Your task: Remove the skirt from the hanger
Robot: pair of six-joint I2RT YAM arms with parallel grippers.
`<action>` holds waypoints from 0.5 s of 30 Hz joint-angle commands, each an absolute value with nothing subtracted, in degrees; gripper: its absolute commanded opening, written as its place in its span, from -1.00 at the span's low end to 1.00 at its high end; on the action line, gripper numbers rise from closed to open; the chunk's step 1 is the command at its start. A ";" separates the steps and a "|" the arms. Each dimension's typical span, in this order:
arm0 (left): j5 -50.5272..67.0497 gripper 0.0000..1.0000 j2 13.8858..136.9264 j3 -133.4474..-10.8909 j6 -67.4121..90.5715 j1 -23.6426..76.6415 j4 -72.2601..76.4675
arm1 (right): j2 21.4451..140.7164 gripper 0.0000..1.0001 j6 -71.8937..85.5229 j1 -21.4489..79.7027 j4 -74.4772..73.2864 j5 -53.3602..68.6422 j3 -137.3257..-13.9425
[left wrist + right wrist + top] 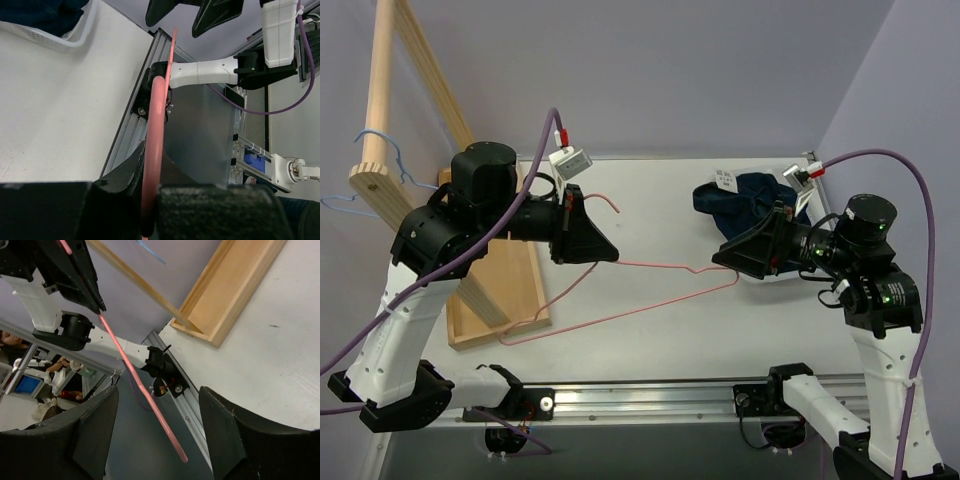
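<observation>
Though left jaws clench the pink hanger (620, 313) and right jaws gape around it, the nine-o'clock blue hanger (368, 134) hangs bare; skirt off, in the white basket.

Hanger (380, 135): thin light-blue wire, only partly in view. The hook curves over the slanted wooden rail of the rack (390, 120), near its lower end, beyond the worktop's left edge. The right wrist view shows one short blue stretch (150, 251) above the rack.
</observation>
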State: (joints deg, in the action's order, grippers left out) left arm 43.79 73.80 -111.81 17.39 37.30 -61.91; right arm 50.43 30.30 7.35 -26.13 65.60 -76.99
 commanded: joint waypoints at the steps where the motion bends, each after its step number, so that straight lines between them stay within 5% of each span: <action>1: 49.39 -0.95 71.99 -113.47 18.10 34.81 -58.02 | 50.10 0.21 29.80 9.31 -24.87 69.35 -76.03; 10: 54.84 -0.95 71.89 -113.29 22.50 29.71 -53.53 | 50.10 -0.06 29.71 10.63 -24.79 70.31 -76.29; 15: 55.55 -0.95 72.07 -113.12 23.55 29.62 -52.29 | 50.71 -0.65 30.85 10.72 -22.59 70.66 -75.94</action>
State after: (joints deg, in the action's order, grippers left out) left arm 52.77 72.73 -111.81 22.31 30.11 -56.27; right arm 50.30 30.11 10.24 -25.96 68.23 -75.99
